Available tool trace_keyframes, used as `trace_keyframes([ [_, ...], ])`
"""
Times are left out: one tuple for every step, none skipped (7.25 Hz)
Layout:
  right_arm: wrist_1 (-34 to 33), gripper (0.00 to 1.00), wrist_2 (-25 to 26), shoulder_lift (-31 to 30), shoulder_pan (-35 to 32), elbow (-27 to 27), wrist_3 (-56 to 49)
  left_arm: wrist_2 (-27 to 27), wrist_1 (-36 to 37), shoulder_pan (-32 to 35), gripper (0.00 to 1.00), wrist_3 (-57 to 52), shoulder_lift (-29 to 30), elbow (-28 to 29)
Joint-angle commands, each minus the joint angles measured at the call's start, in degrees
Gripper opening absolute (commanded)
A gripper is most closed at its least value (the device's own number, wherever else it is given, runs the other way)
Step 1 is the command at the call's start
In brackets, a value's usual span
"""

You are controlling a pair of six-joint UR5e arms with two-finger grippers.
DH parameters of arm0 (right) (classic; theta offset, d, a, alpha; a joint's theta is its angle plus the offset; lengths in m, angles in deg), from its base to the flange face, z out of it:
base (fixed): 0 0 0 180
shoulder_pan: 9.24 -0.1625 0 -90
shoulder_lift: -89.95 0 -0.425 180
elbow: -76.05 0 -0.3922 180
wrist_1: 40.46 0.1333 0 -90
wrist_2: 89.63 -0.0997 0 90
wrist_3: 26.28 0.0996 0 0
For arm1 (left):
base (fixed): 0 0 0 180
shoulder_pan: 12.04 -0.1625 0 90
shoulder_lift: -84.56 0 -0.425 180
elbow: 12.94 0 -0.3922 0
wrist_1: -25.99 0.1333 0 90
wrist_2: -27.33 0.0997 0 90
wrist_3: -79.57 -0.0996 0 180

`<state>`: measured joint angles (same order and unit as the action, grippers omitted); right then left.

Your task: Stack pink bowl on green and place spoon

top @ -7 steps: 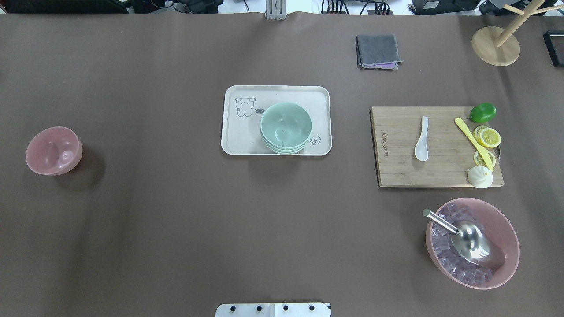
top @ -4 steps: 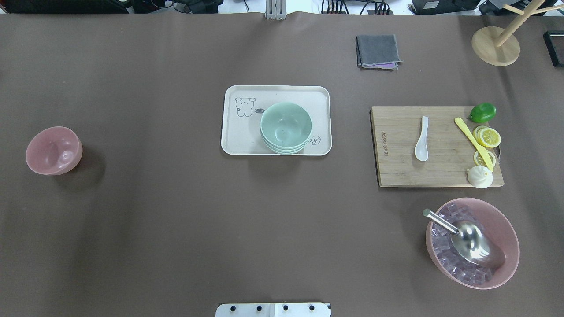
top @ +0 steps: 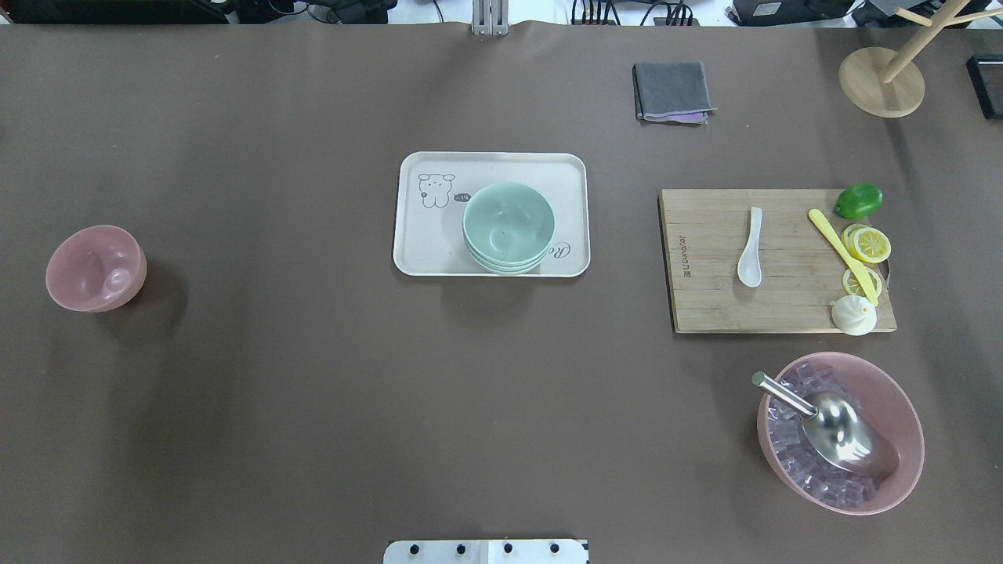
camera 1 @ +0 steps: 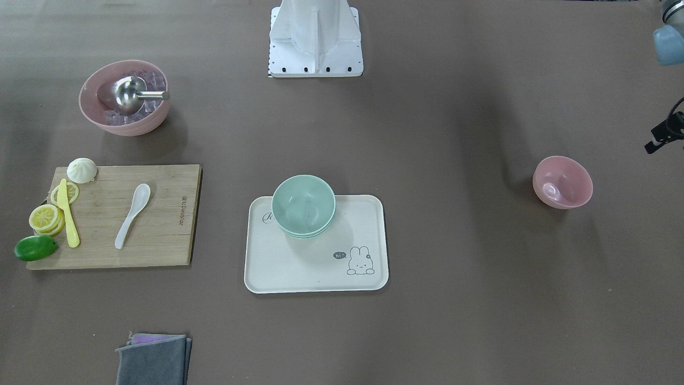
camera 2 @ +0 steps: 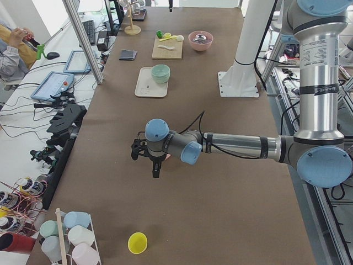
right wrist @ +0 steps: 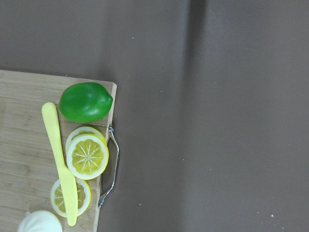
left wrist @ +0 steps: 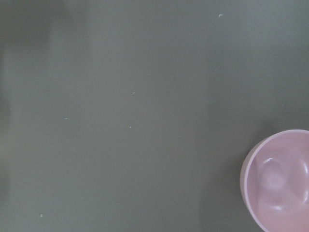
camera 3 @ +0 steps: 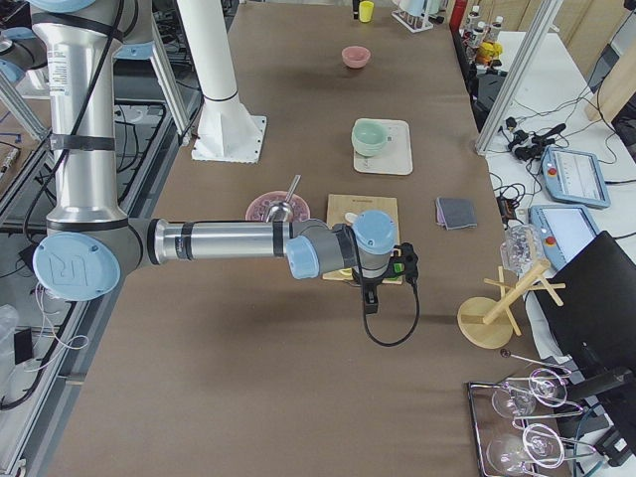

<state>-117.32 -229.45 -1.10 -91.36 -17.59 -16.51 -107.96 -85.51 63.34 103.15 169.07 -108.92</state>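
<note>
The pink bowl point(top: 95, 268) sits upright, glossy and empty on the desk point(top: 274, 407), well apart from the stacked green bowls point(top: 508, 225). For left tool point(camera 2: 156, 170) and right tool point(camera 3: 365, 295), I cannot tell whether they are open or closed.

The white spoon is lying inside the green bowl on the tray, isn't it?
Not quite. The white spoon is lying on the wooden cutting board, not inside the green bowl. The green bowl does sit on the tray. The overhead exterior view shows this.
</note>
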Motion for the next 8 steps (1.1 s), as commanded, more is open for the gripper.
trace_keyframes([
  [1.0, 1.0, 0.1, 0.3, 1.6, 0.0, 1.7, 2.8, -0.8, -6.1, 0.97, 0.8, 0.5, 0.4],
  [1.0, 1.0, 0.1, 0.6, 2.1, 0.0, 1.7, 2.9, -0.8, -7.9, 0.97, 0.9, 2.1, 2.5],
  [1.0, 1.0, 0.2, 1.0, 2.7, 0.1, 1.7, 2.8, -1.1, -8.2, 0.95, 0.8, 2.2, 3.9],
  [0.9, 1.0, 0.1, 1.3, 3.0, 0.3, 1.8, 2.1, -1.0, -8.3, 0.91, 1.0, 4.2, 4.7],
  [0.9, 1.0, 0.1, 1.2, 3.2, 0.2, 1.8, 1.5, -0.8, -8.8, 0.89, 1.1, 4.5, 4.7],
  [0.9, 1.0, 0.1, 1.3, 3.2, 0.3, 1.8, -1.2, -0.5, -9.0, 0.89, 2.1, 5.9, 5.2],
  [0.9, 1.0, 0.1, 1.3, 3.4, 0.4, 1.8, -1.3, -1.0, -10.1, 0.87, 3.3, 6.7, 6.7],
  [0.9, 1.0, 0.1, 1.3, 3.5, 0.5, 1.8, -1.3, -0.8, -10.9, 0.83, 3.5, 7.5, 7.1],
])
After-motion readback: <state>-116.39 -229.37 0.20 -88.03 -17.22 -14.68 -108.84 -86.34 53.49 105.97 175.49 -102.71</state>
